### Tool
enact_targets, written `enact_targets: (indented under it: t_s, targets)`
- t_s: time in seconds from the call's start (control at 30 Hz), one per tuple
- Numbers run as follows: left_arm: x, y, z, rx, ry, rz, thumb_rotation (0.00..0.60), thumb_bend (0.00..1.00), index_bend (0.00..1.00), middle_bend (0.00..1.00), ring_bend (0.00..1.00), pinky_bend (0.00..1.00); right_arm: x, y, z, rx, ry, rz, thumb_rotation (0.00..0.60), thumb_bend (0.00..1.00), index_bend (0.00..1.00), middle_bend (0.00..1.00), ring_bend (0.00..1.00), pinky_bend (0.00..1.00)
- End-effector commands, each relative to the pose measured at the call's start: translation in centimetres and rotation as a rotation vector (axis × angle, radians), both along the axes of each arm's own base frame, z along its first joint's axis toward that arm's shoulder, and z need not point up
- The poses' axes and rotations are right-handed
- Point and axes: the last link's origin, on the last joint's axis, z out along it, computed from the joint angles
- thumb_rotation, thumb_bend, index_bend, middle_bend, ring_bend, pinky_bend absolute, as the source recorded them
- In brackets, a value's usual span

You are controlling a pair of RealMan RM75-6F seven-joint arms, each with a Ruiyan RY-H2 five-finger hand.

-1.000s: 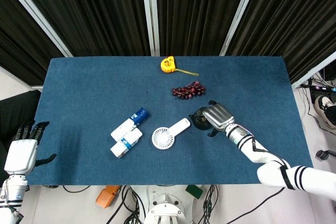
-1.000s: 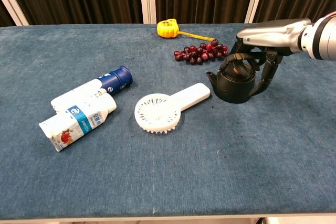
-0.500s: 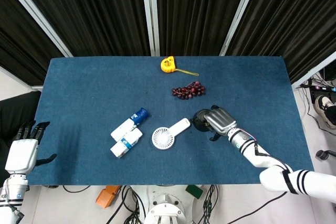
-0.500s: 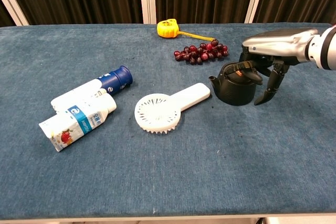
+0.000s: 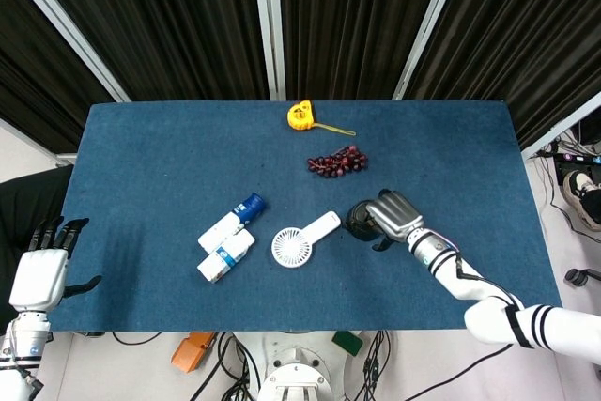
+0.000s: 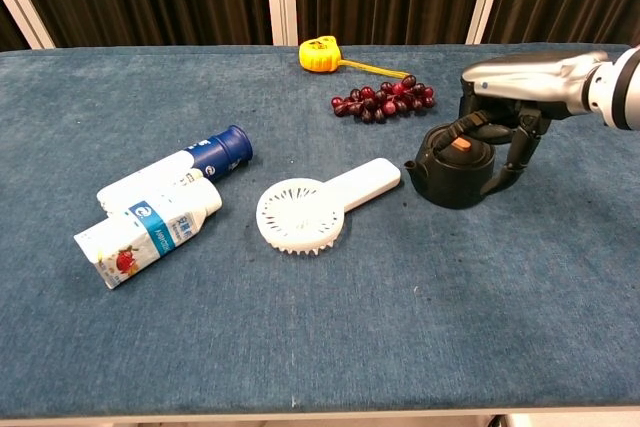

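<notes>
One black teapot (image 6: 456, 171) stands upright on the blue table (image 5: 150, 147), right of centre, its spout pointing toward the single white handheld fan (image 6: 318, 204) just beside it. My right hand (image 6: 512, 105) arches over it, fingers (image 6: 518, 152) curled down round the handle and far side; a firm clamp I cannot confirm. Since half a second ago the pot has shifted slightly toward me. Around it: one bunch of red grapes (image 6: 381, 101), one yellow tape measure (image 6: 319, 53), two bottles (image 6: 162, 204). My left hand (image 5: 42, 269) hangs off the table's edge, fingers apart, empty.
</notes>
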Motion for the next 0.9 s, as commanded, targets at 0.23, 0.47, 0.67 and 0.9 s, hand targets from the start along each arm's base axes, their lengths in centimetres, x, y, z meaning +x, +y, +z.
enact_targets:
  t_s: [0.23,0.47,0.67,0.9]
  targets:
    - [0.1,0.0,0.1,-0.002,0.007,0.001,0.600,0.11,0.11,0.13,0.05,0.01,0.3,-0.7,0.5,-0.018,-0.099,-0.010,0.573,0.00,1.00,1.00,1.00,0.36]
    - [0.3,0.0,0.2,0.001,0.008,-0.002,0.600,0.11,0.11,0.13,0.05,0.01,0.6,-0.7,1.9,-0.041,-0.155,0.025,0.409,0.00,1.00,1.00,1.00,0.36]
    - [0.5,0.1,0.2,0.002,0.011,-0.006,0.600,0.11,0.11,0.13,0.05,0.01,0.8,-0.2,3.0,-0.074,-0.182,0.069,0.350,0.00,1.00,1.00,1.00,0.43]
    - [0.5,0.0,0.3,0.006,0.011,-0.009,0.600,0.11,0.12,0.13,0.05,0.01,0.9,0.5,3.6,-0.117,-0.191,0.105,0.391,0.29,1.00,1.00,1.00,0.50]
